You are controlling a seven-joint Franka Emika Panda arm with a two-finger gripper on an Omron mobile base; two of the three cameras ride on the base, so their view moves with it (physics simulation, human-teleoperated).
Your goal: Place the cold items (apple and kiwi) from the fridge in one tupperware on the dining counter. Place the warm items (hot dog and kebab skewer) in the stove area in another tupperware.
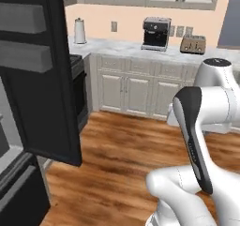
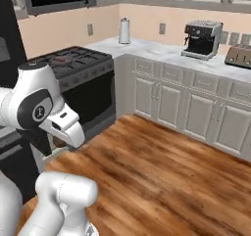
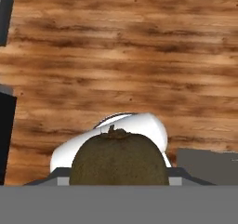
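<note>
At the left edge of the left base view the open black fridge door (image 1: 51,75) stands tall, its lower corner hanging over the wood floor (image 1: 126,150); open floor runs from it to the white cabinets (image 1: 136,89) at centre. On the counter (image 1: 126,47) above: a coffee machine (image 1: 156,33), a toaster (image 1: 192,44) and a white paper towel roll (image 1: 80,31).

Right base view: the black stove (image 2: 78,63) sits at upper left, cabinets run along the right, bare floor fills the lower right.

Hand view: a brown, fuzzy kiwi (image 3: 119,160), stem nub up, sits at bottom centre, pinched in the gripper (image 3: 119,181), whose grey fingers (image 3: 62,179) flank it. Wood planks lie beneath.
</note>
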